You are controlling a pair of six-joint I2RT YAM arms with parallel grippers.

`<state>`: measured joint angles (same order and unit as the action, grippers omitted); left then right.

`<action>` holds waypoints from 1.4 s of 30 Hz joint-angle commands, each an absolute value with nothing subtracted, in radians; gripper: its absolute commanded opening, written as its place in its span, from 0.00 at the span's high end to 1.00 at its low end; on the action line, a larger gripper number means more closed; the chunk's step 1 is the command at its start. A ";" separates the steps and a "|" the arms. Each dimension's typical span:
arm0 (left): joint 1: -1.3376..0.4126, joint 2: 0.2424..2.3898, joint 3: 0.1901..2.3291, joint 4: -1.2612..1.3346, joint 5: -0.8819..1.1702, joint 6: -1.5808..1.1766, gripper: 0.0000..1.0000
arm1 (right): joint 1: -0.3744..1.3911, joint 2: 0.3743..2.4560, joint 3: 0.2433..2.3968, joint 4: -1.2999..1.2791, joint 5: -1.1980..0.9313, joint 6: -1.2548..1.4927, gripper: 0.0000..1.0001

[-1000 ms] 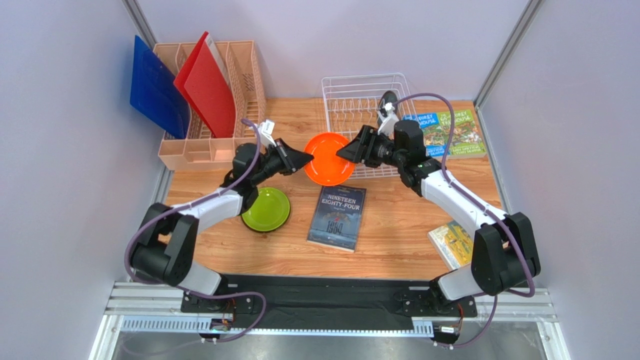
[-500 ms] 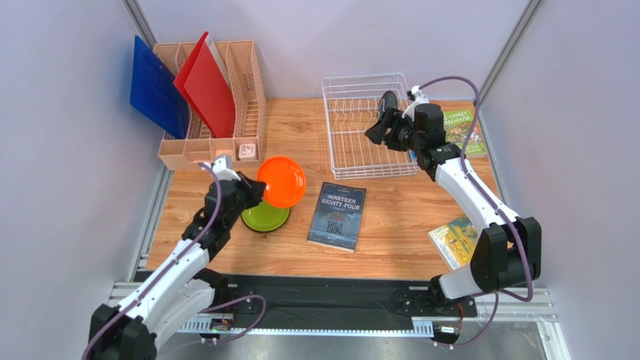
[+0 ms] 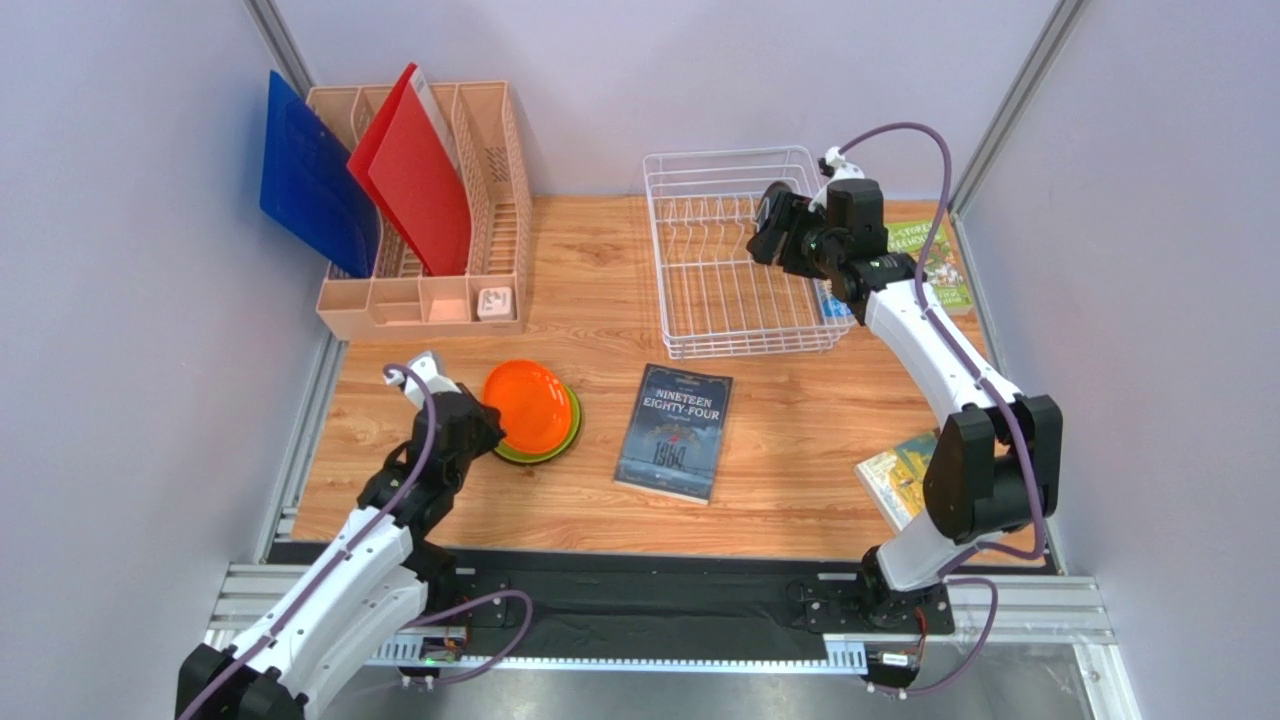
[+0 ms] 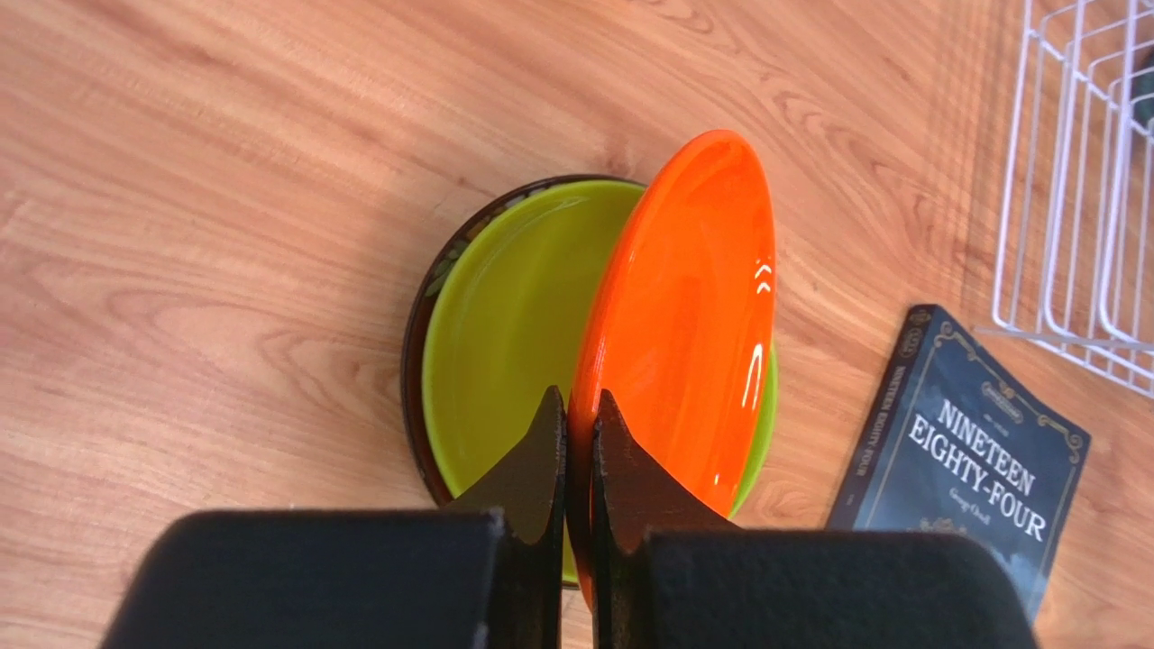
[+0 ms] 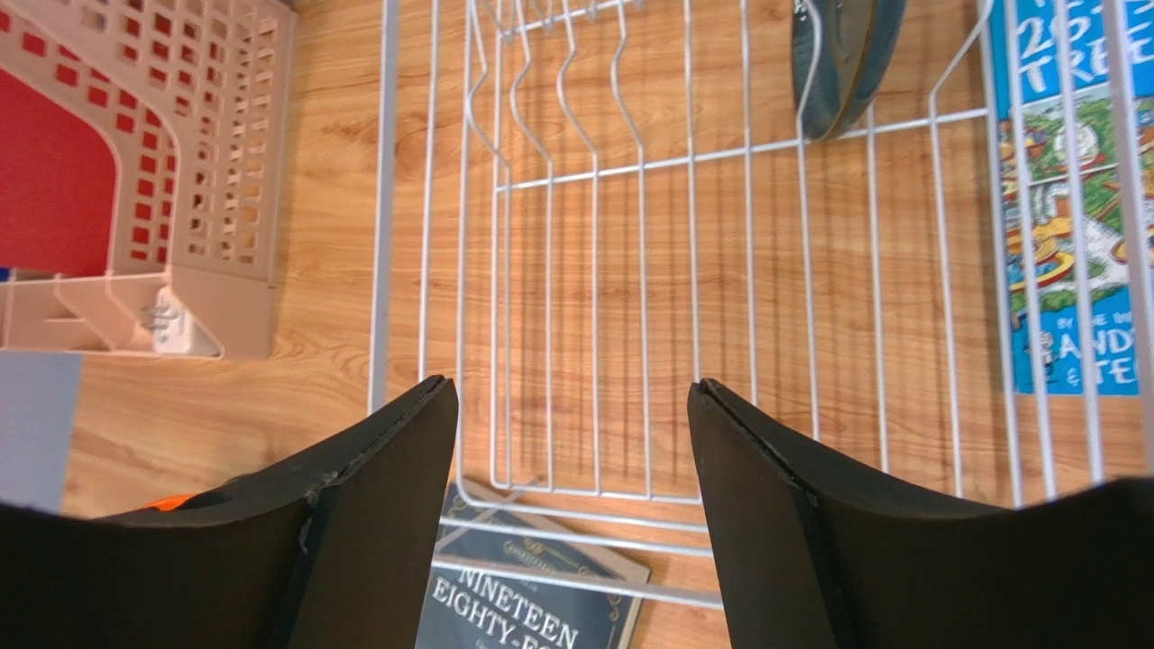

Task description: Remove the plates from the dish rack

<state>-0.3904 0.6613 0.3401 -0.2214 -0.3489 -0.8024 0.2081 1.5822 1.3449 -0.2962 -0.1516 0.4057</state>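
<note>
The orange plate (image 4: 691, 325) leaned tilted at lower left over the lime green plate (image 4: 522, 325), itself lying on a dark-rimmed plate (image 4: 411, 379), while the dark teal-grey plate (image 5: 840, 61) stood upright at the far right of the white wire dish rack (image 3: 736, 278), upper centre

The wooden table (image 3: 601, 270) carries seven things. Far left stands a pink organiser (image 3: 496, 180). Far and right of centre sits the white rack (image 3: 729, 293), and two colourful books lie flat just beside its right side. Near the middle lies a dark book (image 3: 673, 432), face up. Left of that book a dark plate (image 4: 411, 365) rests on the wood with a green plate (image 4: 515, 325) in it. Another book (image 3: 894, 480) lies near the right edge.
</note>
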 commanded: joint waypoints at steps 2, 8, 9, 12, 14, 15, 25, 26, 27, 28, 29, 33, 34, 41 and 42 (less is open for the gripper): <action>-0.388 0.678 0.313 -0.186 -0.361 -0.838 0.92 | 0.201 1.652 1.459 -0.331 -0.065 0.342 0.31; -0.388 0.709 0.311 -0.173 -0.360 -0.836 0.59 | 0.186 1.779 1.601 -0.390 -0.002 0.282 0.31; -0.388 0.709 0.314 -0.176 -0.367 -0.833 0.56 | 0.178 1.801 1.627 -0.399 0.030 0.276 0.31; -0.388 0.704 0.325 -0.199 -0.388 -0.825 0.44 | 0.166 1.870 1.721 -0.431 0.098 0.264 0.31; -0.388 0.698 0.336 -0.228 -0.397 -0.815 0.37 | 0.160 1.903 1.787 -0.443 0.146 0.256 0.30; -0.388 0.692 0.353 -0.244 -0.416 -0.813 0.31 | 0.158 1.936 1.807 -0.448 0.164 0.244 0.31; -0.388 0.670 0.475 -0.175 -0.287 -0.640 0.01 | 0.156 2.216 2.123 -0.520 0.248 0.127 0.33; -0.388 0.684 0.500 -0.140 -0.266 -0.629 0.01 | 0.155 2.229 2.128 -0.511 0.253 0.121 0.34; -0.388 0.716 0.512 -0.120 -0.212 -0.606 0.00 | 0.155 2.240 2.141 -0.506 0.256 0.114 0.35; -0.388 0.738 0.523 -0.077 -0.181 -0.597 0.00 | 0.156 2.268 2.152 -0.503 0.261 0.109 0.37; -0.388 0.761 0.552 -0.063 -0.157 -0.591 0.00 | 0.156 2.282 2.166 -0.500 0.262 0.103 0.39; -0.388 0.900 0.618 -0.008 -0.066 -0.581 0.01 | 0.155 2.351 2.243 -0.515 0.262 0.089 0.48; -0.388 0.922 0.636 -0.006 -0.060 -0.583 0.01 | 0.156 2.362 2.268 -0.520 0.259 0.086 0.50; -0.388 1.045 0.661 0.058 -0.009 -0.603 0.03 | 0.156 2.436 2.329 -0.541 0.245 0.067 0.67; -0.388 1.049 0.660 0.064 -0.011 -0.606 0.03 | 0.155 2.447 2.329 -0.540 0.244 0.067 0.71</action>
<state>-0.3901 1.0290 0.6308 -0.0067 -0.0586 -0.6144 0.1539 2.4226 2.2765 -0.5419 0.2371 0.0944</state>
